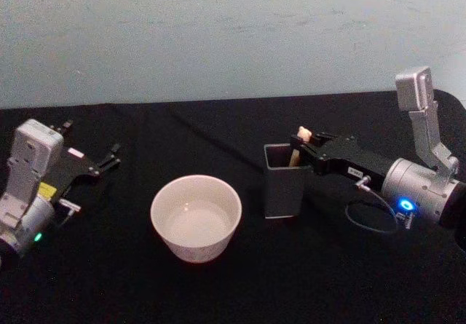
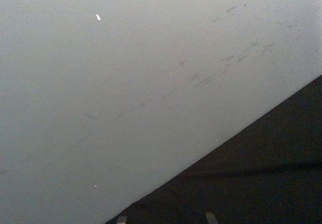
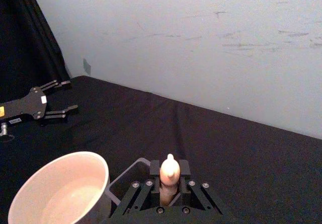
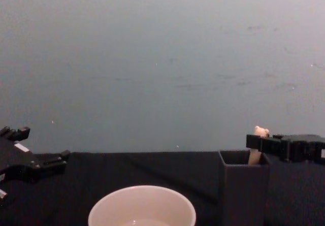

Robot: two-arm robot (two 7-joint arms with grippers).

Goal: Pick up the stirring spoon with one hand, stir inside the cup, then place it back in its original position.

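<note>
Our right gripper [image 1: 307, 143] fingers clamping the stirring spoon [image 1: 298, 146] in the box holder [image 1: 282, 182], spoon bowl hidden, cup [image 1: 196, 218] beside on bare surface [image 1: 218, 131], left gripper [image 1: 102, 163] fingers spread.

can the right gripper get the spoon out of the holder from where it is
Probably yes. The right gripper already has its fingers around the stirring spoon above the box holder, and nothing hangs over it, so lifting straight up looks free.

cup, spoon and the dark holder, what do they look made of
The cup: cream-white, smooth with a soft sheen, probably glazed ceramic, though plastic is possible. The stirring spoon: pale beige and matte, looks like light wood or moulded plastic; it stands between the right gripper's jaws. The holder: dark grey, thin flat walls, dull finish, likely plastic.
</note>
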